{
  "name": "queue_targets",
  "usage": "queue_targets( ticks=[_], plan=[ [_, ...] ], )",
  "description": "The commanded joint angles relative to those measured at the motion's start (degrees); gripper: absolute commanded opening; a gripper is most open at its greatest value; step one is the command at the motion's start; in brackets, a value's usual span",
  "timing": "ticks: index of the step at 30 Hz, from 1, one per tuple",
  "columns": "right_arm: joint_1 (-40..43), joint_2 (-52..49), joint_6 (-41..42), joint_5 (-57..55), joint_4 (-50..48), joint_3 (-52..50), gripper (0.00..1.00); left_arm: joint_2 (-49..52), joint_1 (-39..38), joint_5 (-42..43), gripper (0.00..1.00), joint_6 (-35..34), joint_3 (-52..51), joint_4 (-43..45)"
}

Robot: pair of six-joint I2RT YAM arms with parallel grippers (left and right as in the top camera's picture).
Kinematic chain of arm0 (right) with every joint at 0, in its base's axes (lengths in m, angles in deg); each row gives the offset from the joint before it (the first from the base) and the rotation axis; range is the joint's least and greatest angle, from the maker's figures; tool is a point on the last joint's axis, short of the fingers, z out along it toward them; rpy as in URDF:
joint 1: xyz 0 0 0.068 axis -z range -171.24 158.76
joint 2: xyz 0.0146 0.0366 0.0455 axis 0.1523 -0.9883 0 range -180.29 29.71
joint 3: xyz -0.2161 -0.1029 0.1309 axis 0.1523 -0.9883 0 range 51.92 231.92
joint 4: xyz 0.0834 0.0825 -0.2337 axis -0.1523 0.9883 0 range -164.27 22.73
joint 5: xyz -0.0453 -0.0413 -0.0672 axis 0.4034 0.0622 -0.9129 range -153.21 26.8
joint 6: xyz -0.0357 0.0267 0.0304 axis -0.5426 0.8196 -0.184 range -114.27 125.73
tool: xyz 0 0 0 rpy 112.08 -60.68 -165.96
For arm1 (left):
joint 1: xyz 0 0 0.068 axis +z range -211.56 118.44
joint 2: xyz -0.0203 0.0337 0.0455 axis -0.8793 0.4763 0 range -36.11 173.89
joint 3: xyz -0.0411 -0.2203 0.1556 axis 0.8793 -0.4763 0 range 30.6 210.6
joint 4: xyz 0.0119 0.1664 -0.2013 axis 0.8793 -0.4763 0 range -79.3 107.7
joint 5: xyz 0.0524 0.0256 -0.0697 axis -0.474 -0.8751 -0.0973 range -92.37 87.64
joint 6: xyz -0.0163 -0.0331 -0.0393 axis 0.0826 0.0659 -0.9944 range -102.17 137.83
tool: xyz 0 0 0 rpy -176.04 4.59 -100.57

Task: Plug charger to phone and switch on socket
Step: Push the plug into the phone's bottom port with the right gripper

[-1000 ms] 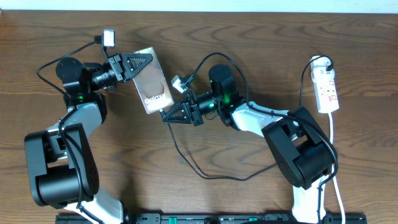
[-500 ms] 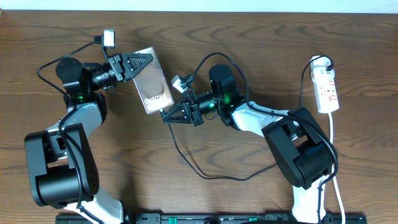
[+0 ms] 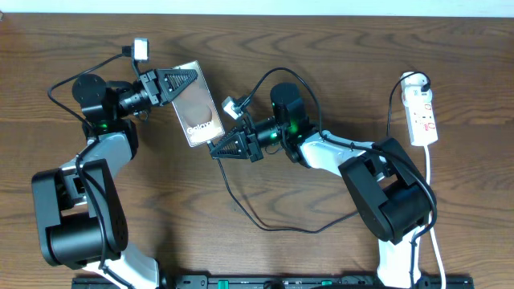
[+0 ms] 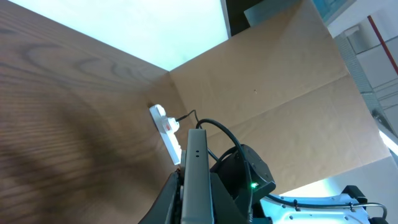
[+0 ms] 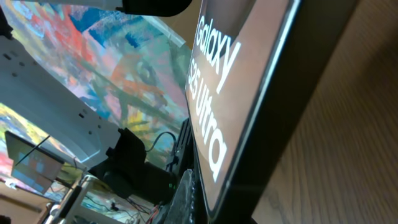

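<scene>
The phone [image 3: 199, 114], a dark slab with white "Galaxy" lettering, is held up off the wooden table by my left gripper [image 3: 191, 79], which is shut on its upper end. It shows edge-on between the fingers in the left wrist view [image 4: 198, 168]. My right gripper [image 3: 214, 149] is at the phone's lower end and looks shut on the charger plug. The thin black charger cable [image 3: 265, 226] loops down from there. In the right wrist view the phone [image 5: 224, 93] looms large and the plug tip is hidden. The white socket [image 3: 422, 116] lies at the far right.
The socket's white cord [image 3: 430, 189] runs down the right edge of the table [image 3: 321, 48]. The socket also shows far off in the left wrist view [image 4: 166, 127]. Both arm bases sit at the front edge.
</scene>
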Motion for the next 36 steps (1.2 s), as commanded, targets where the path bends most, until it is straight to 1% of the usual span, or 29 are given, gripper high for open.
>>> queue_targets(
  ticks=[1,6,13,21,33,36],
  plan=[
    [0.7,-0.2,2.7,-3.7,-0.5,0.2,0.01,-0.8,-0.3,0.8,0.07,0.3,0.3,0.7],
    [0.7,-0.2,7.4,-5.9,-3.7,0.2,0.01,-0.8,-0.3,-0.7,0.08,0.6,0.3,0.7],
    [0.7,-0.2,15.5,-7.8,-13.7,0.2,0.01,-0.8,-0.3,-0.1,0.08,1.0,0.3,0.7],
    [0.7,-0.2,15.5,-9.0,-14.5,0.2,0.01,-0.8,-0.3,4.5,0.08,1.0,0.3,0.7],
    [0.9,-0.2,16.4,-14.8,-14.6,0.2,0.01,-0.8,-0.4,5.9,0.07,1.3,0.2,0.7],
    [0.9,-0.2,16.4,-14.8,-14.8,0.2,0.01,-0.8,-0.4,5.8,0.07,1.5,0.2,0.7]
  ],
)
